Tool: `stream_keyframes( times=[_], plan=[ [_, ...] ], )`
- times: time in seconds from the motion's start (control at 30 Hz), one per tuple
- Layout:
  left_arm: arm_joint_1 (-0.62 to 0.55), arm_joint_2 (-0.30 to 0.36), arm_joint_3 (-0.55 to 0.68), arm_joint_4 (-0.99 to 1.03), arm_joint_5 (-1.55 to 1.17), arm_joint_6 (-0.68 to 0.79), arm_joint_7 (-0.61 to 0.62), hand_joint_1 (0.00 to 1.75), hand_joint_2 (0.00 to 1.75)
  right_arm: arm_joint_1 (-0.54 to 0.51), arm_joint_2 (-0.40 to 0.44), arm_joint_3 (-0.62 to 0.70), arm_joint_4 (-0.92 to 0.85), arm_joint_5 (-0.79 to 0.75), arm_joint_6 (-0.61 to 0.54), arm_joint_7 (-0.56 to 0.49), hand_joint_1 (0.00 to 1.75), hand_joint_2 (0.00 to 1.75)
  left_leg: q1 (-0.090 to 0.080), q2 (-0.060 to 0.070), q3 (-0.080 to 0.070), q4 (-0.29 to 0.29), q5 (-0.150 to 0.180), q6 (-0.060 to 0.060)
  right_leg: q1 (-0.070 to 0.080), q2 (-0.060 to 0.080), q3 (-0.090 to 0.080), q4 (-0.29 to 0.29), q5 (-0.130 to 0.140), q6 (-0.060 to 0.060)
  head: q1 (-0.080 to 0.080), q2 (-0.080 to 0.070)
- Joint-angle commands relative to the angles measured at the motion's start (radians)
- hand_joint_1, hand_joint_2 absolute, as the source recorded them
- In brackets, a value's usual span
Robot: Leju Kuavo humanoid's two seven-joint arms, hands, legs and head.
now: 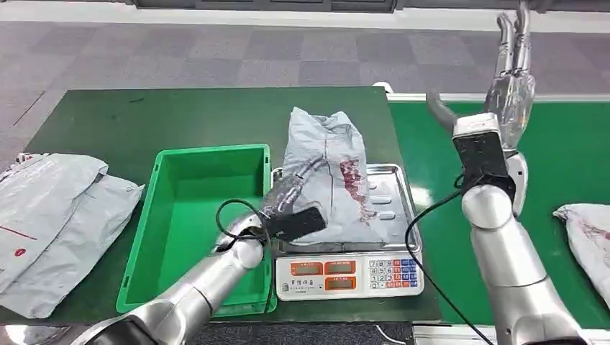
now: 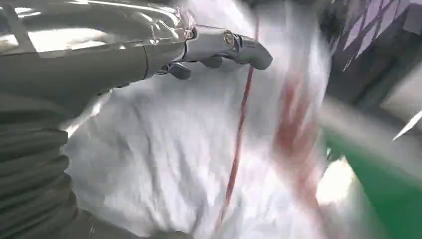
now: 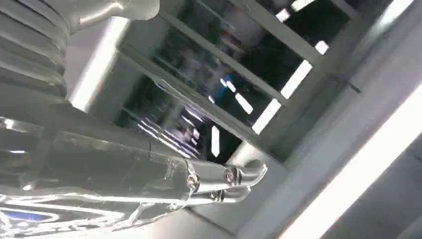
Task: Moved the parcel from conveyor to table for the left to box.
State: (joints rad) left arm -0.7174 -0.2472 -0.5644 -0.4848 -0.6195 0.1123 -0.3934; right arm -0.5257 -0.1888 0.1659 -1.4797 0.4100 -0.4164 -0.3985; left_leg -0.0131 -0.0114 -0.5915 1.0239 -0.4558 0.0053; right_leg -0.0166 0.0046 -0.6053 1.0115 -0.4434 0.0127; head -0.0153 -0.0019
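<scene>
Grey parcel (image 1: 334, 172) draped over scale tray (image 1: 398, 188) beside green box (image 1: 194, 215), left hand (image 1: 291, 190) against it, grip hidden by blur, right hand (image 1: 512, 72) raised, fingers (image 3: 234, 177) straight, empty, second parcel (image 1: 586, 233) cut off on conveyor (image 1: 568, 151)

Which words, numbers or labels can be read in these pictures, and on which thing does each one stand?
None can be read with certainty.
Scale: small characters above its orange displays and marks on its keypad, too small to read.
Grey parcel on the scale: red print, too crumpled and blurred to read.
Grey bags at the table's left: a red line and a red dot, no legible text.
</scene>
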Motion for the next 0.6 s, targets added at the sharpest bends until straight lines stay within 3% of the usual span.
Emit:
stream_keyframes(
  times=[0.03,0.1,0.37,0.4,0.43,0.6],
  plan=[
    [-0.131,-0.091,-0.411,0.188,-0.257,-0.242,0.258,0.00,1.75,0.257,0.052,-0.209,0.074,-0.050,0.060,-0.144,0.00,1.75,0.003,-0.009,0.003,-0.002,0.001,-0.001,0.003,-0.009,0.008,-0.005,-0.001,0.000,0.000,0.000],
    [-0.132,-0.086,-0.406,0.186,-0.268,-0.230,0.277,0.00,1.75,0.273,0.066,-0.218,0.026,-0.020,0.071,-0.113,0.00,1.75,0.002,-0.013,0.004,-0.003,0.000,-0.001,0.001,-0.013,0.012,-0.006,-0.003,0.002,0.000,0.000],
    [-0.133,-0.076,-0.380,0.206,-0.301,-0.294,0.357,0.00,1.75,0.305,0.102,-0.246,-0.015,0.033,0.091,-0.085,0.00,1.75,0.002,-0.006,0.006,-0.005,-0.001,0.002,0.001,-0.008,0.014,-0.009,0.000,0.003,0.000,0.000],
    [-0.129,-0.072,-0.364,0.202,-0.300,-0.269,0.360,0.40,1.75,0.311,0.110,-0.255,-0.024,0.047,0.089,-0.085,0.00,1.75,0.000,-0.006,0.009,-0.003,-0.003,0.004,0.000,-0.009,0.016,-0.005,-0.003,0.004,0.000,0.000],
    [-0.127,-0.067,-0.354,0.196,-0.297,-0.251,0.358,1.75,1.75,0.322,0.111,-0.259,-0.038,0.052,0.088,-0.085,0.00,1.75,0.000,-0.004,0.010,-0.003,-0.003,0.003,0.000,-0.007,0.016,-0.005,-0.002,0.003,0.000,0.000],
    [-0.107,-0.060,-0.244,0.143,-0.252,-0.064,0.277,1.75,1.75,0.349,0.101,-0.288,-0.087,0.059,0.124,-0.069,0.00,1.75,0.000,-0.003,0.012,-0.003,-0.003,0.003,0.000,-0.006,0.018,-0.005,-0.003,0.003,0.000,0.000]
  ],
)
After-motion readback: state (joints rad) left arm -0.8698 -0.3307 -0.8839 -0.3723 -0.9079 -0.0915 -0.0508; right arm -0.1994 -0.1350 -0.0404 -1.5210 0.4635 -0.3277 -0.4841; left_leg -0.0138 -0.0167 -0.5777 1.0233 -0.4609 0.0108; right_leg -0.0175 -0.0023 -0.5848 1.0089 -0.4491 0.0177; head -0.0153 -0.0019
